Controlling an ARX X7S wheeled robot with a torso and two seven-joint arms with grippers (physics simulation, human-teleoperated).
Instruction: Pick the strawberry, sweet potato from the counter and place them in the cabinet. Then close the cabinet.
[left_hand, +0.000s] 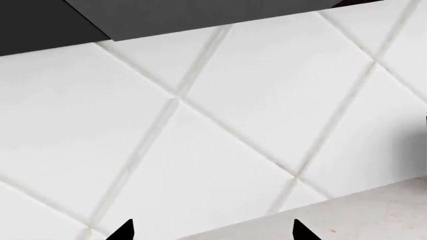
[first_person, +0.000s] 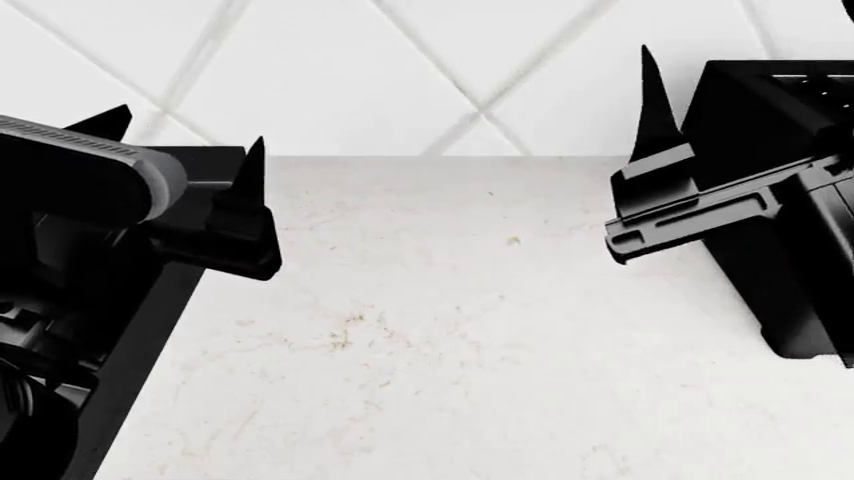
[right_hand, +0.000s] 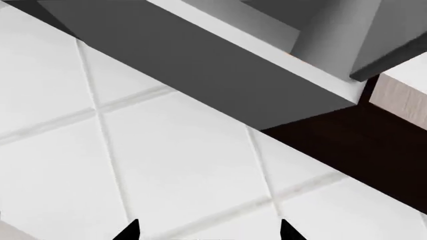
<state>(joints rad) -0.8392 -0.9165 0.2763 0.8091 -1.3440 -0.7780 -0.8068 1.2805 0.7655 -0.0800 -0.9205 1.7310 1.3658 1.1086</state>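
Strawberry and sweet potato showed in no view. The worktop (first_person: 441, 330) lay bare between both arms. The left tool (left_hand: 212, 231) and right tool (right_hand: 208, 231) each stood apart, holding nothing, facing the tiled wall (left_hand: 200, 130).

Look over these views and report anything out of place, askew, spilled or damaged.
Nothing stands out. The counter shows no spill, only its own faint veins. The tiled wall looks intact. Both pincers, left and right, are open and hold nothing. Neither strawberry nor sweet potato is in view.
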